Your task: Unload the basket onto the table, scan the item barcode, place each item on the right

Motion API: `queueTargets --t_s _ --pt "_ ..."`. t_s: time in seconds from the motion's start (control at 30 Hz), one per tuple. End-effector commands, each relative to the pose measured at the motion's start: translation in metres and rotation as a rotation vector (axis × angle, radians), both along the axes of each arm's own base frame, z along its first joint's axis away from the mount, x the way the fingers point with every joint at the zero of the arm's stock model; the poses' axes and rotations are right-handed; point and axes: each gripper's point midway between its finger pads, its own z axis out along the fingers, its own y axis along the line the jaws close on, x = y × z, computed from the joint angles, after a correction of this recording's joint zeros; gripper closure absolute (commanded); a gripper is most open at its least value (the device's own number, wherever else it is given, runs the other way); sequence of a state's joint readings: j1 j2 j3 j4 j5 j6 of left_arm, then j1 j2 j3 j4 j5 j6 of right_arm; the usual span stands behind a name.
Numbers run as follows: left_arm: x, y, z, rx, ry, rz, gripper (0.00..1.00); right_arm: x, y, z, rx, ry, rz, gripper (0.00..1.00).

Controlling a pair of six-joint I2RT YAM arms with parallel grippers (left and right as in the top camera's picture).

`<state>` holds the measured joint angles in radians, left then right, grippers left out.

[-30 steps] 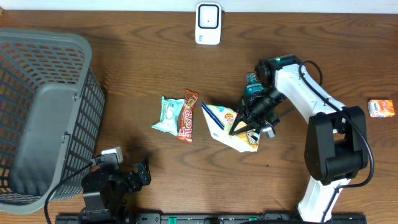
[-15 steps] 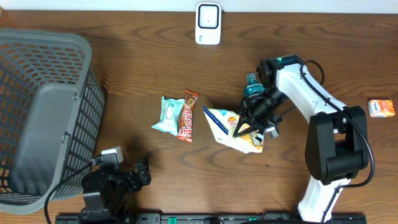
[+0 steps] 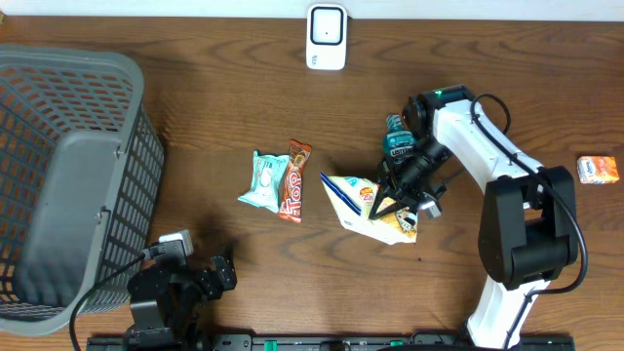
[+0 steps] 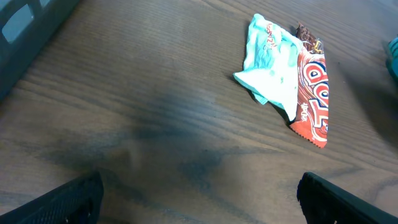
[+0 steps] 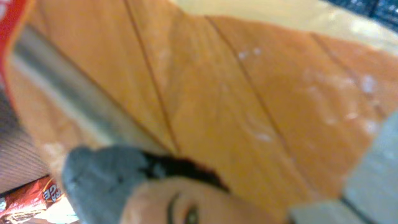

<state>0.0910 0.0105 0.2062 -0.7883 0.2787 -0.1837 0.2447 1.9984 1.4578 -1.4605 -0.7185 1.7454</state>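
Jaws on the right gripper (image 3: pixel 392 206) clamp the yellow snack bag (image 3: pixel 349 188), well short of the white scanner (image 3: pixel 326 37), while the left gripper (image 3: pixel 221 274) idles with its jaws wide, so this looks like the pickup step; next: lift and turn the barcode scanner-ward.

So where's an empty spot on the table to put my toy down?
Bare wood lies between the basket and the mint packet, between the scanner and the red bar, and along the front edge below them. It's crowded mid-table, where the right claw holds the chip bag.
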Motion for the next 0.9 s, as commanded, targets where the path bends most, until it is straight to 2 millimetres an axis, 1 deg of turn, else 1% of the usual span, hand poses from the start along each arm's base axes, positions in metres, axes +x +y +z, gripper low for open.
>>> queueTargets --t_s 0.0,0.07,0.13,0.2,0.23,0.3,0.33,0.43,0.47,0.53,0.6,0.67,0.7,0.8,0.87 --pt "-0.011 0.000 -0.014 -0.008 0.073 0.005 0.02 0.012 0.000 -0.002 0.043 -0.089 0.035 0.99" --pt "-0.011 0.000 -0.014 -0.008 0.073 0.005 0.02 0.030 -0.001 -0.012 0.097 -0.283 0.164 0.99" --pt "-0.011 0.000 -0.014 -0.008 0.073 0.005 0.02 0.071 0.012 -0.017 0.209 -0.592 0.298 0.99" --pt "-0.011 0.000 -0.014 -0.008 0.073 0.005 0.02 0.118 0.027 -0.013 0.296 -0.943 0.455 0.99" --pt "-0.011 0.000 -0.014 -0.008 0.073 0.005 0.02 0.143 0.037 -0.004 0.332 -1.137 0.532 0.99" --pt "-0.011 0.000 -0.014 -0.008 0.073 0.005 0.02 0.179 0.051 0.015 0.349 -1.406 0.627 0.99" --pt "-0.011 0.000 -0.014 -0.008 0.073 0.005 0.02 0.198 0.059 0.028 0.339 -1.550 0.672 0.99" --pt "-0.011 0.000 -0.014 -0.008 0.073 0.005 0.02 0.234 0.075 0.063 0.279 -1.834 0.723 0.99" --pt "-0.011 0.000 -0.014 -0.008 0.073 0.005 0.02 0.244 0.076 0.072 0.238 -1.897 0.725 0.99" --pt "-0.011 0.000 -0.014 -0.008 0.073 0.005 0.02 0.268 0.073 0.087 0.081 -2.000 0.706 0.99" --pt "-0.011 0.000 -0.014 -0.008 0.073 0.005 0.02 0.287 0.060 0.088 -0.113 -1.993 0.642 0.99" --pt "-0.011 0.000 -0.014 -0.008 0.073 0.005 0.02 0.301 0.047 0.090 -0.295 -1.972 0.556 0.99" --pt "-0.011 0.000 -0.014 -0.008 0.073 0.005 0.02 0.306 0.044 0.095 -0.360 -1.988 0.539 0.99" --pt "-0.011 0.000 -0.014 -0.008 0.073 0.005 0.02 0.320 0.045 0.117 -0.513 -2.089 0.474 0.99" --pt "-0.011 0.000 -0.014 -0.008 0.073 0.005 0.02 0.332 0.044 0.128 -0.593 -2.139 0.407 0.99"
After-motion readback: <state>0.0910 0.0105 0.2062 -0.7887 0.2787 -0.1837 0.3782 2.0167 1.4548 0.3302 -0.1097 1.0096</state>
